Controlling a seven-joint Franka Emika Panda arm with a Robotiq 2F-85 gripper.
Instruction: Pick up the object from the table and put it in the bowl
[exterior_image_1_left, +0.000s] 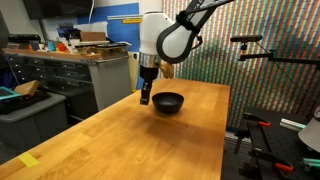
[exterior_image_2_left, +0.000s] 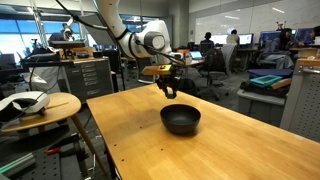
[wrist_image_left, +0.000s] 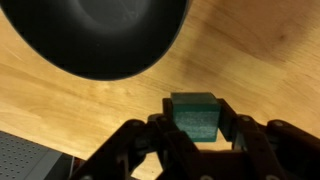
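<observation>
in the wrist view we see the gripper (wrist_image_left: 196, 122) with its fingers (wrist_image_left: 158, 135) closed on the small green block (wrist_image_left: 194, 112), which is pinched between their tips. under and past the fingertips lies the light wooden table (wrist_image_left: 262, 60). beyond the tips sits the dark glossy bowl (wrist_image_left: 95, 35). in both exterior views the gripper (exterior_image_1_left: 146, 98) (exterior_image_2_left: 170, 90) hangs just beside that bowl (exterior_image_1_left: 168, 102) (exterior_image_2_left: 180, 120).
</observation>
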